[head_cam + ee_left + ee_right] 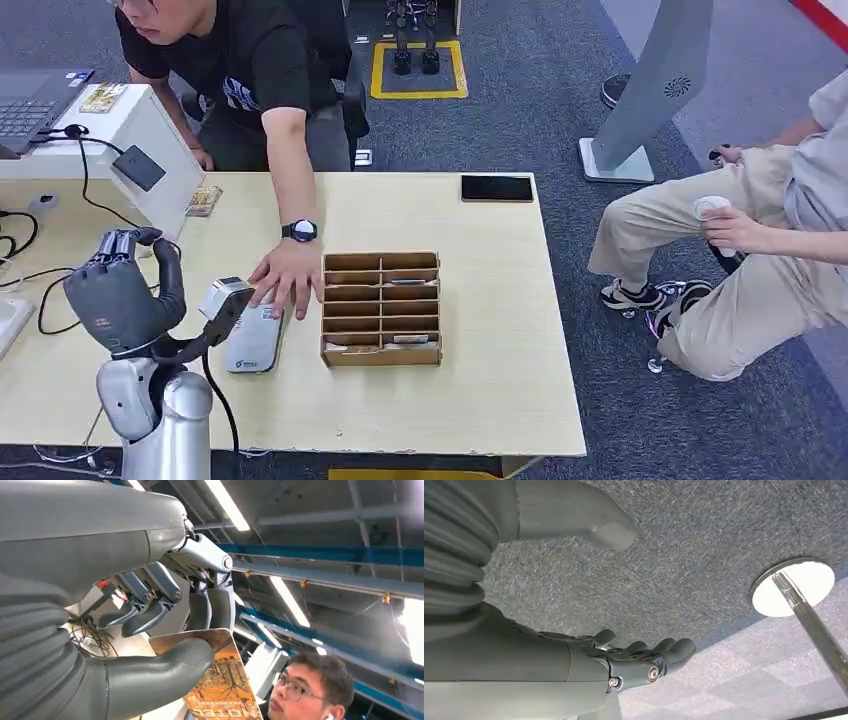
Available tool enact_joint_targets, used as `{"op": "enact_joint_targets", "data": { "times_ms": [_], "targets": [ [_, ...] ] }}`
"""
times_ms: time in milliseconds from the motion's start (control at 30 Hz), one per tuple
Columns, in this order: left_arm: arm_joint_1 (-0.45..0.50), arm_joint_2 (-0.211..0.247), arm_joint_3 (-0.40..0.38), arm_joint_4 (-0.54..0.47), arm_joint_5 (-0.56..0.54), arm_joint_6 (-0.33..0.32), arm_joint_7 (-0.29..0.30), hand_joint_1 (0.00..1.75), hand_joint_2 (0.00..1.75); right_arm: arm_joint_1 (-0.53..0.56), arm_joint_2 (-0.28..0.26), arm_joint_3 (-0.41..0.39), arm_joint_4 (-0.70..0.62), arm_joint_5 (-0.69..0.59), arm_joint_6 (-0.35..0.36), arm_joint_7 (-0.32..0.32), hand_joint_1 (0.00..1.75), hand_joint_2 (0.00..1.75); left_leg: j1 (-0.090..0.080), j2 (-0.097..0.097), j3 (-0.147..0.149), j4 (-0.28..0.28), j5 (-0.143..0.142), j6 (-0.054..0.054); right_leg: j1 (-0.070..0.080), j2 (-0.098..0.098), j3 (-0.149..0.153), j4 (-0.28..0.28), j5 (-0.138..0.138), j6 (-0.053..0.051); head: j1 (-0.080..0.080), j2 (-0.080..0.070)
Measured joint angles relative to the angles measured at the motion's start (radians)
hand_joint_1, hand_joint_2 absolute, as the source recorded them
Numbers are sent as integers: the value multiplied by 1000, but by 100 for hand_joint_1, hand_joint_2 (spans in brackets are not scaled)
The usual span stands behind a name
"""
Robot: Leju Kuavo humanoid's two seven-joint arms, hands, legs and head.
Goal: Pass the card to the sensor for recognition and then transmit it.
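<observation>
My left hand (120,290) is raised over the left side of the table (500,330), back of the hand toward the camera. In the left wrist view the left hand (165,610) pinches an orange-brown printed card (220,680) between thumb and fingers. A black sensor pad (138,167) is mounted on the slanted face of a white box (150,130) beyond the hand. A person's hand (287,277) rests on a grey-white device (252,342) lying on the table beside my arm. My right hand (644,660) hangs over grey carpet, fingers extended and holding nothing.
A cardboard slotted organizer (380,308) with a few cards sits mid-table. A black phone (497,188) lies at the far edge. A laptop (30,100) and cables (60,270) are at the left. A second person sits at the right (740,250).
</observation>
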Motion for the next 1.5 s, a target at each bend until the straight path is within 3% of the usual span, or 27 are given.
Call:
{"op": "enact_joint_targets", "data": {
  "times_ms": [367,400,533,600,767,833,1033,1167,1367,1500],
  "targets": [
    [47,4,-7,35,-171,0,3,175,175,0,0,0,3,0,0,-18,0,175,0,0,0,0,0,0,0,0,0,0,0,0,0,0],
    [52,7,-11,37,-193,0,34,175,175,0,0,0,3,1,0,-18,0,175,0,0,0,0,0,0,0,0,0,0,0,0,0,0],
    [92,59,-123,70,-242,0,283,175,175,0,2,0,6,4,0,-21,0,175,0,0,0,0,0,0,0,0,0,0,0,0,0,0],
    [91,111,-205,105,-243,0,419,175,175,0,2,0,8,5,0,-25,0,175,0,0,0,0,0,0,0,0,0,0,0,0,0,0],
    [66,235,-410,207,-243,0,669,175,175,0,2,1,11,18,0,-15,0,175,0,0,0,0,0,0,0,0,0,0,0,0,0,0],
    [46,275,-493,245,-243,0,727,175,175,0,2,1,11,25,0,-13,0,175,0,0,0,0,0,0,0,0,0,0,0,0,0,0],
    [22,329,-610,337,-243,0,794,175,175,1,2,0,15,21,0,-6,0,175,0,0,0,0,0,0,0,0,0,0,0,0,0,0],
    [13,339,-625,409,-243,0,813,175,175,2,2,2,17,-4,0,-2,0,175,0,0,0,0,0,0,0,0,-1,0,0,0,0,0],
    [-7,353,-657,492,-243,0,913,175,175,2,2,1,19,0,0,3,0,175,0,0,0,0,0,0,0,0,0,0,0,0,0,0],
    [-6,353,-658,528,-243,0,883,175,175,2,2,1,19,-3,0,10,0,175,0,0,0,0,0,0,0,0,0,0,0,0,0,0]
  ]
}}
